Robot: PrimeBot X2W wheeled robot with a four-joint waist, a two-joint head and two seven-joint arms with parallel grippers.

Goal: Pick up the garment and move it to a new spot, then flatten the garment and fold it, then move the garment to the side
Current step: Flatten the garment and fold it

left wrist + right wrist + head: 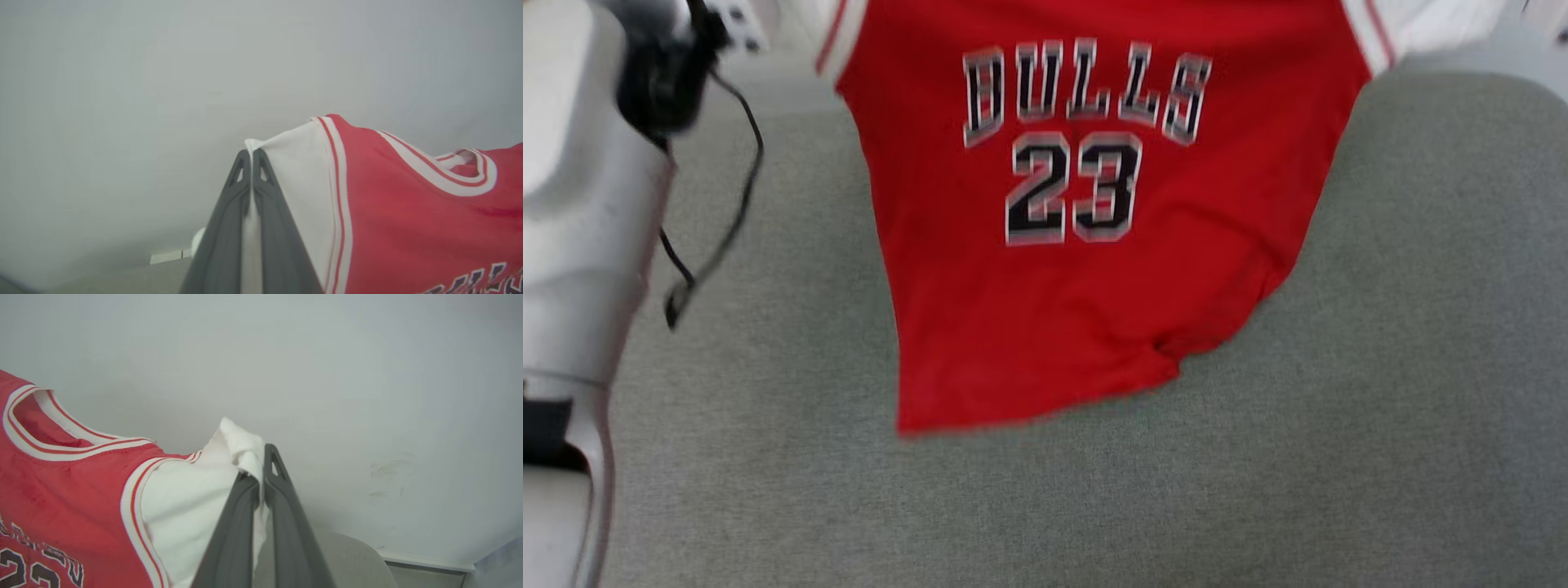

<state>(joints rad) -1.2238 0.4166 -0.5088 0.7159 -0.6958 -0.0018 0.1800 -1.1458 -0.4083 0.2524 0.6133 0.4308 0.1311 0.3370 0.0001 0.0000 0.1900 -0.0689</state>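
**Garment (1094, 286) held aloft by its white sleeves**

The left claw (251, 153) is clamped tight. Its two dark fingers (220, 245) press together with a strip of white sleeve cloth pinched between them, running down the seam where they meet. Just beside the fingers in the left wrist view, the white sleeve gives way to red-and-white striped trim. Beyond that come the red body and the striped collar (470, 175).

The right claw (261, 457) is likewise closed on the other white sleeve. A crumpled wad of cloth bunches over its fingertips and more white cloth trails down between the fingers. From there the sleeve spreads to the striped trim, the red chest and the open neckline.

In the head view the garment hangs spread between the two grips, front facing the camera. The letters "BULLS" sit above the number "23" (1074, 188), and the picture is somewhat blurred. The red hem droops lower on the view's left than on its right, over a grey-green worktop (1421, 408). Whether the hem touches that surface cannot be told.

A pale forearm (580, 245) with a loose black cable (731, 196) stands at the left edge. Behind both claws is a plain light wall (367, 375).
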